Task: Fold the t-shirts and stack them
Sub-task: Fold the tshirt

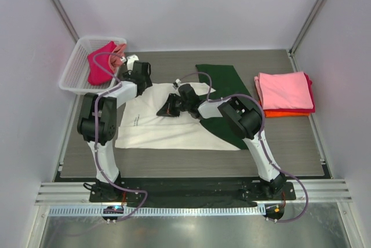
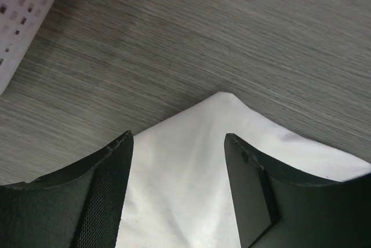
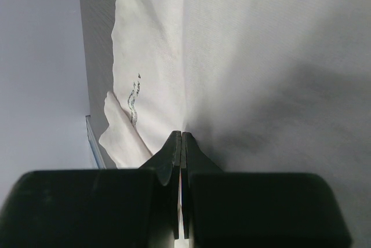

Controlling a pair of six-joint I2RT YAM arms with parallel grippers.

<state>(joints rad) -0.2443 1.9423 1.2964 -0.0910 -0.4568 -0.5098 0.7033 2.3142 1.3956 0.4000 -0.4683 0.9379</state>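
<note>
The cream t-shirt (image 1: 168, 132) with dark green sleeves (image 1: 223, 80) lies spread on the table's middle. My right gripper (image 1: 164, 110) is shut on a pinched fold of the cream cloth (image 3: 232, 57) near the shirt's middle; its jaws (image 3: 181, 135) meet on the fabric. My left gripper (image 1: 142, 84) is open over the shirt's far left corner (image 2: 223, 100), one finger (image 2: 116, 167) on each side of the cloth, holding nothing. A folded stack stands at the right: pink (image 1: 284, 90) on top, a red edge (image 1: 311, 94), orange (image 1: 284, 113) below.
A white mesh basket (image 1: 75, 74) stands at the far left with a magenta shirt (image 1: 101, 65) and a pink one (image 1: 120, 50) in it; its wall shows in the left wrist view (image 2: 23, 4). Grey walls enclose the table.
</note>
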